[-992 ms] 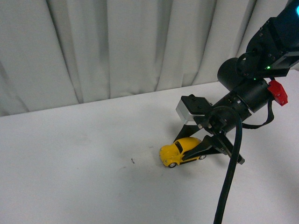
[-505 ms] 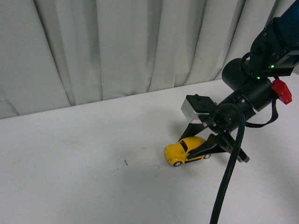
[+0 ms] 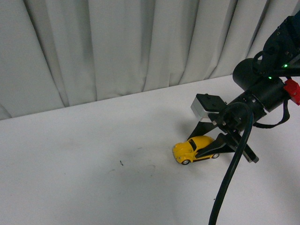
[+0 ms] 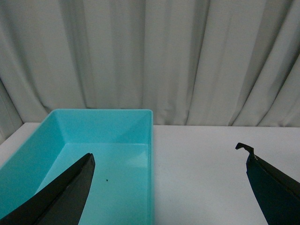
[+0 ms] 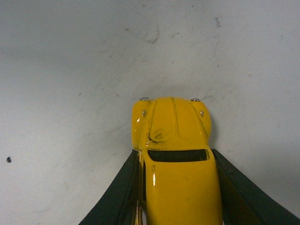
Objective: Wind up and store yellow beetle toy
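Right gripper point(image 3: 203, 146) was clamped on the yellow beetle toy point(image 3: 191, 148), one finger against each side of its body. Toy sat wheels-down on the white table point(image 3: 70, 178), lower right of centre in front view. Left gripper point(image 4: 165, 152) stood wide apart and empty, above the edge of a teal bin point(image 4: 98, 123). Grey curtain point(image 3: 117, 47) hung behind.

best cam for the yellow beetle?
Right wrist view: the yellow beetle toy fills the lower middle of the frame, hood and windshield clear, between the fingers of the right tool. Front view shows it small, side-on. Left wrist view misses it.
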You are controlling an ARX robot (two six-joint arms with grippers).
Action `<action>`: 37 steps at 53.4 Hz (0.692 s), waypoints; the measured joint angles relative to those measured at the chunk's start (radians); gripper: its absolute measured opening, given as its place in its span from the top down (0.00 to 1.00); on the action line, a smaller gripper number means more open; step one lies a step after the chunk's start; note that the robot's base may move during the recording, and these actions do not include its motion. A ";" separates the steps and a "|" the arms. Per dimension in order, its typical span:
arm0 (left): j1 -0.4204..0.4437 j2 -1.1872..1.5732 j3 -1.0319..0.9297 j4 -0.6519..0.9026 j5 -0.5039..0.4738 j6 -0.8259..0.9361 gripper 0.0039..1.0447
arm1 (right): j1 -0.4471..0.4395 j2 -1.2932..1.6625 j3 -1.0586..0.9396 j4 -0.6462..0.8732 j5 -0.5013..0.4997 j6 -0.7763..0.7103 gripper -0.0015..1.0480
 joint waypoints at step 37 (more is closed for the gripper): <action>0.000 0.000 0.000 0.000 0.000 0.000 0.06 | 0.010 -0.002 -0.016 0.002 0.046 0.005 0.06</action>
